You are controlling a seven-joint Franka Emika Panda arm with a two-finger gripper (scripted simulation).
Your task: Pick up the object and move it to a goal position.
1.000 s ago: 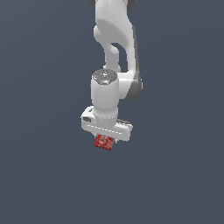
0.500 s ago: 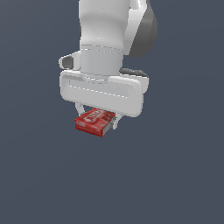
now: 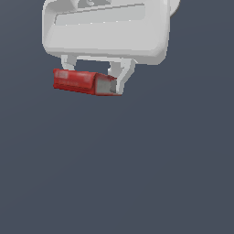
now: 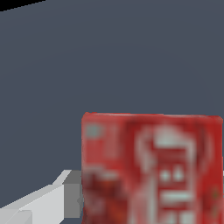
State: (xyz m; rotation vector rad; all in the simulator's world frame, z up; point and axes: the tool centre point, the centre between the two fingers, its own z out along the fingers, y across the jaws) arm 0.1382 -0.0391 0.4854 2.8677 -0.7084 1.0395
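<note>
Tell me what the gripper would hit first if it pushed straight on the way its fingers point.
Nothing shows in that line. The gripper points down, shut on the red box, and below it the exterior view shows only plain grey. How far off that grey surface lies cannot be judged.

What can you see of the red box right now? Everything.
The red box is small and rectangular, with faint whitish label print on its long face and a greyish end face. It looks like printed cardboard. It hangs under the white gripper, tilted slightly, with a finger against its grey end. Nothing is visible below it. The wrist view shows its printed face close up and blurred.
</note>
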